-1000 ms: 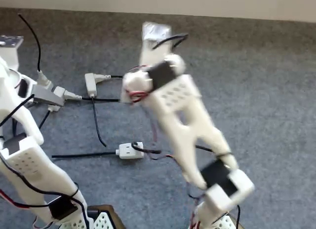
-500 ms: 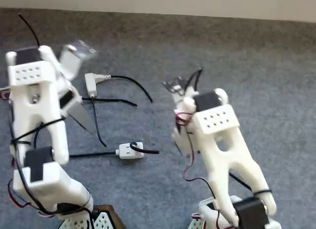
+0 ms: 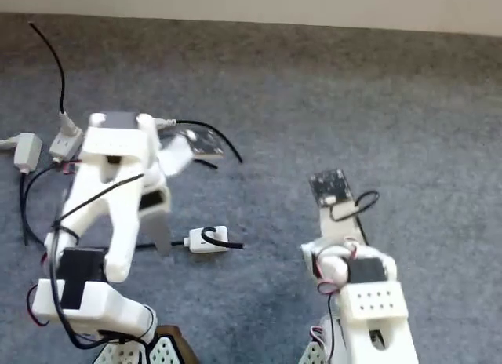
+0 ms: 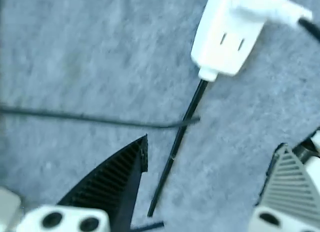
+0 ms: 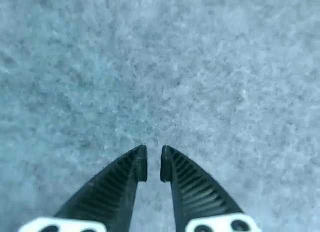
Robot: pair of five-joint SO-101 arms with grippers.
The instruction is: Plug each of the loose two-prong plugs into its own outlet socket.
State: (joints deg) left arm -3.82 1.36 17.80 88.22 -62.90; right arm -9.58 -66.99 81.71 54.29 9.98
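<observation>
L hand (image 4: 213, 144) apart, socket (image 4: 227, 37) just ahead; R hand (image 5: 154, 164) nearly together over carpet (image 5: 225, 67).

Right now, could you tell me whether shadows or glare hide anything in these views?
High view: even light, no hard shadows on the carpet, outlet socket plain to see. Left wrist view: the two-slot socket is bright, yet both slots show. Right wrist view: the right gripper throws no marked shadow.
</observation>
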